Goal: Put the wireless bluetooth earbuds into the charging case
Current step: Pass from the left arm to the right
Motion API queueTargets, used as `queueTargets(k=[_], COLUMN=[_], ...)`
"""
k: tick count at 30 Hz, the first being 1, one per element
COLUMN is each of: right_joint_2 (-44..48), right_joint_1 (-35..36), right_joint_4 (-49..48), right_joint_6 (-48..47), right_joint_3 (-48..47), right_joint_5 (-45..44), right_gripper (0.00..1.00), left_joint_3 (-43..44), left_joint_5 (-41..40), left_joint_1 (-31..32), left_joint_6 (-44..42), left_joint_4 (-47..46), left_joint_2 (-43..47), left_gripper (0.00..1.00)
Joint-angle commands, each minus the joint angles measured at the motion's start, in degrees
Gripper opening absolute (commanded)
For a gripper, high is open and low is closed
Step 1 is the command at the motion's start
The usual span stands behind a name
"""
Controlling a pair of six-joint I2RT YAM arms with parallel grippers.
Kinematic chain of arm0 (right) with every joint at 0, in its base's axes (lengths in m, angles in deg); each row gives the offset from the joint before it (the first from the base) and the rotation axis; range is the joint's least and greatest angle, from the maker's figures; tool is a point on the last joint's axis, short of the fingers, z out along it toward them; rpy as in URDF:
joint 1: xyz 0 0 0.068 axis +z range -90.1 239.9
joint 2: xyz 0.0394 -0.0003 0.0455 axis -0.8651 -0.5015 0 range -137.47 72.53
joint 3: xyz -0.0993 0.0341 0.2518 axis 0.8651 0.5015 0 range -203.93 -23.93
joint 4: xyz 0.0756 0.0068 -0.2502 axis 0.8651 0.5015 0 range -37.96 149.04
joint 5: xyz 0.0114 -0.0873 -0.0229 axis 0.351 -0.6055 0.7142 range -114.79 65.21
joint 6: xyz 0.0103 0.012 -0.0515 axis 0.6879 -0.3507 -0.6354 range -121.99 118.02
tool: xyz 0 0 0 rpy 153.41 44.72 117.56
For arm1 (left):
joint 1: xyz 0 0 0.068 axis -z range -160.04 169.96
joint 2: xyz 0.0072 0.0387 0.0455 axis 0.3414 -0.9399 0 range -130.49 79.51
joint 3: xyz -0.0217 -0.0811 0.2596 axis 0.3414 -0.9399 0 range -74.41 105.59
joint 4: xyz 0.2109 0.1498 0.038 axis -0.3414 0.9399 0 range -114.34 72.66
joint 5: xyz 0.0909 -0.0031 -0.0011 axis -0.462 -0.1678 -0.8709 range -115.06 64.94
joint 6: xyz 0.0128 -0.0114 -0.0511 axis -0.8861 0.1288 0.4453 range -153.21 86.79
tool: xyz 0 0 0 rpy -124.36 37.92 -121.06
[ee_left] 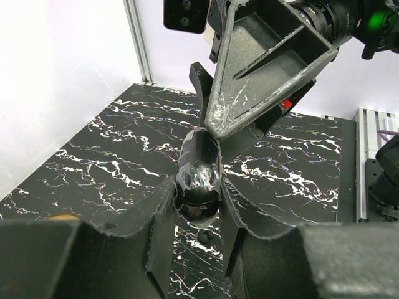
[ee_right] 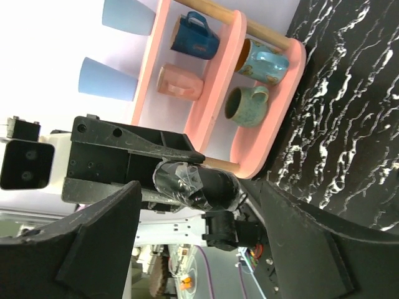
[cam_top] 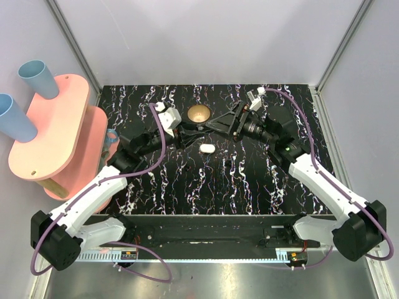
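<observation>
Closest to the left wrist camera are the fingers of the left gripper [ee_left: 199,198], pressed together on a short dark cylinder [ee_left: 199,167] wrapped in shiny tape, low in the middle of that frame. Over it hangs the right gripper [ee_right: 199,190], with its jaws spread wide on both sides of the cylinder and holding nothing; one tip seems to touch its upper end. What this cylinder is, I cannot say. The charging case [cam_top: 207,149] lies alone on the table [cam_top: 262,187], at the centre of the top view, just below the two claws and the brass bowl [cam_top: 198,114]. The earbuds I cannot find anywhere. I think the right claw should close slowly and squarely on the free end, and the left should let go only when that grip is firm.
</observation>
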Motion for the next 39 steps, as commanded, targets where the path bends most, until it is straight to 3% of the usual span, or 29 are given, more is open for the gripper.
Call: queueTargets(k=[1, 10, 17, 25, 27, 33, 39], right_joint_2=[-0.7, -2.3, -3.0, -1.6, -1.1, -1.7, -1.5], right_joint_1=[0.2, 0.3, 0.3, 0.2, 0.1, 0.1, 0.1], right_joint_4=[-7.1, -12.1, -16.4, -19.2, -19.2, -19.2, -20.5], right_joint_6=[5.7, 9.7, 11.6, 12.6, 12.6, 13.2, 14.1], right_joint_3=[0.3, 1.2, 2.3, 3.5, 3.6, 3.4, 4.0], right_joint_5=[4.0, 6.7, 6.9, 5.0, 4.5, 5.0, 4.5], right_gripper=[0.81, 0.63, 0.54, 0.69, 0.69, 0.55, 0.61], left_joint_3=[0.9, -0.4, -0.3, -0.7, -0.8, -0.7, -0.9], left_joint_5=[-2.0, -2.5, -0.7, -0.1, -0.2, -0.4, 0.1], left_joint_1=[0.4, 0.6, 0.7, 0.8, 0.8, 0.8, 1.0], left_joint_6=[-1.7, -0.4, 1.0, 0.5, 0.4, 0.3, 0.2], left_joint_4=[-2.6, -5.8, -6.4, -5.5, -5.4, -5.4, -5.1], left_joint_2=[2.1, 1.7, 1.5, 1.8, 2.0, 2.2, 2.4], left_gripper=[0.0, 0.0, 0.0, 0.0, 0.0, 0.0, 0.0])
